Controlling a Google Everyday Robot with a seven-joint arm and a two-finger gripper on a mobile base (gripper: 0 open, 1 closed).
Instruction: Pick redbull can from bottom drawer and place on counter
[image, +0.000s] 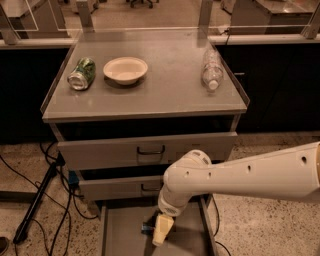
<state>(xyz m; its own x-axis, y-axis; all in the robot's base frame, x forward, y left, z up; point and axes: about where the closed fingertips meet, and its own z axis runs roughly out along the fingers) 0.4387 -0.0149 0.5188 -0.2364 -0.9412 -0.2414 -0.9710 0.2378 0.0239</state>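
Observation:
The bottom drawer (122, 231) is pulled open at the foot of the cabinet and shows its flat grey floor. A small dark blue object, apparently the redbull can (147, 228), lies in it, mostly hidden by my gripper. My gripper (161, 231) reaches down into the drawer, right beside the can, at the end of my white arm (240, 175), which comes in from the right. The counter (165, 90) is the grey cabinet top above.
On the counter lie a green can (82, 73) on its side at the left, a white bowl (125, 69) beside it and a clear plastic bottle (211, 70) at the right. Two shut drawers with dark handles (150, 150) sit above the open one. Cables (55, 210) trail on the floor at the left.

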